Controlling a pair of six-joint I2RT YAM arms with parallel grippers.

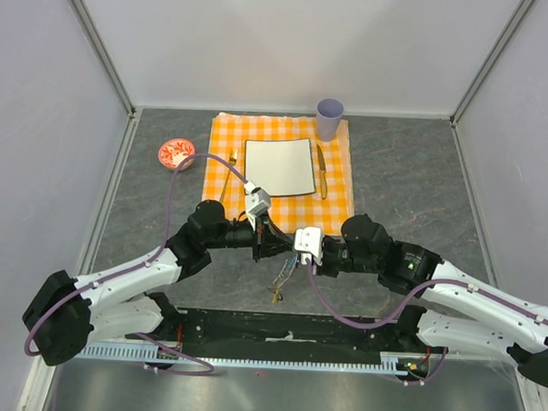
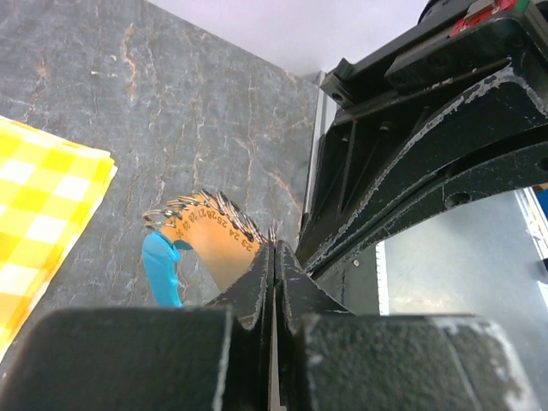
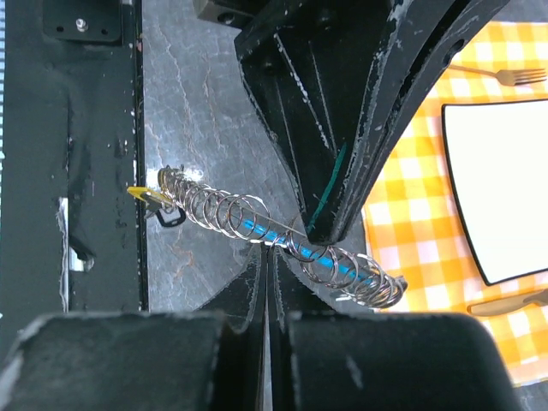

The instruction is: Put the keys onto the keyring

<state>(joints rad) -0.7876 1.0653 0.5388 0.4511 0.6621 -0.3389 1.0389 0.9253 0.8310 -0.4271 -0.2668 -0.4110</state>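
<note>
Right wrist view shows the keyring (image 3: pixel 231 210), its wire coil lying from ten o'clock to four o'clock. Your closed right gripper (image 3: pixel 270 257) pinches it at six o'clock, your closed left gripper (image 3: pixel 323 229) from twelve. Keys (image 1: pixel 277 292) seem to dangle beneath, off the bench (image 1: pixel 411 193). You look mid-threading; next, hold one grip firm and work a key along the wire.

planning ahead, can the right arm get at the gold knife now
Probably not yet: the right tool is shut on the keyring. Otherwise the way to the knife looks free.
</note>
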